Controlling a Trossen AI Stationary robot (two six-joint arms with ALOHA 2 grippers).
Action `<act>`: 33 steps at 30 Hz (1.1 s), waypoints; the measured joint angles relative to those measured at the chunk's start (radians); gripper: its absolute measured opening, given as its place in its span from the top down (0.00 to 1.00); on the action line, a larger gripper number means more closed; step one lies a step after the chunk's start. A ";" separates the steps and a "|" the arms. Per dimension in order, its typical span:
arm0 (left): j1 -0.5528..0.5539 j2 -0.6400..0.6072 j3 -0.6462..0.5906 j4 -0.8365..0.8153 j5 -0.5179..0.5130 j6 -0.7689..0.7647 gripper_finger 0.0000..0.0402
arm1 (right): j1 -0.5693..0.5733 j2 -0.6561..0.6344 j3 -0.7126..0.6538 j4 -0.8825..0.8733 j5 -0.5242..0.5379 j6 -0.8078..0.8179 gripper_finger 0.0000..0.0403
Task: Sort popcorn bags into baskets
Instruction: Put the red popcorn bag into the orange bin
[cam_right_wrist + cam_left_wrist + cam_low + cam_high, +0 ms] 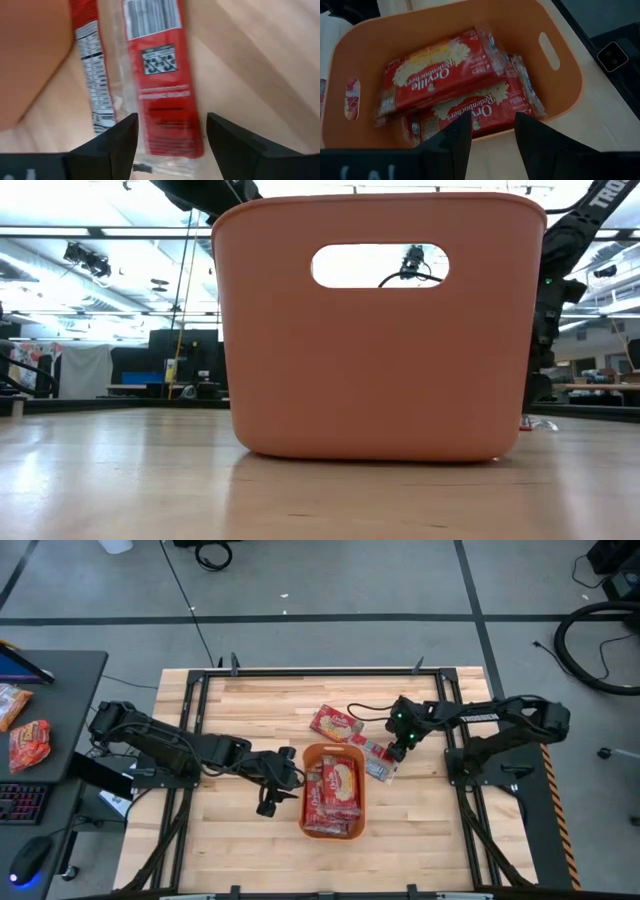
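The orange basket (333, 752) (380, 330) (570, 75) stands at the table's middle and holds several red popcorn bags (333, 790) (440, 75), lying flat and stacked. One bag (335, 723) lies on the table just beyond the basket. Another bag (377, 756) (160, 85) lies barcode side up by the basket's far right corner. My left gripper (287, 776) (492, 132) hovers open at the basket's left wall. My right gripper (398, 748) (170, 130) is open above the barcode-side bag, one finger on either side of it.
Black frame rails (320, 671) run along the table's edges. A dark side desk (60, 670) to the left carries two more red packets (30, 740), a keyboard and a mouse. Bare wood (230, 850) lies near and left of the basket.
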 joint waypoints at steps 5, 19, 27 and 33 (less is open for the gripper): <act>0.000 0.000 0.000 -0.017 0.000 -0.029 0.61 | 0.007 0.018 -0.001 0.032 -0.064 0.019 0.44; 0.000 0.000 0.000 -0.028 0.000 -0.034 0.61 | 0.150 0.023 -0.005 0.105 -0.118 0.144 0.51; 0.000 0.000 0.000 -0.027 0.000 -0.035 0.61 | 0.213 0.022 -0.021 0.247 -0.080 0.264 0.57; 0.000 0.000 0.000 -0.027 0.000 -0.035 0.61 | 0.246 0.022 -0.079 0.302 -0.015 0.362 0.60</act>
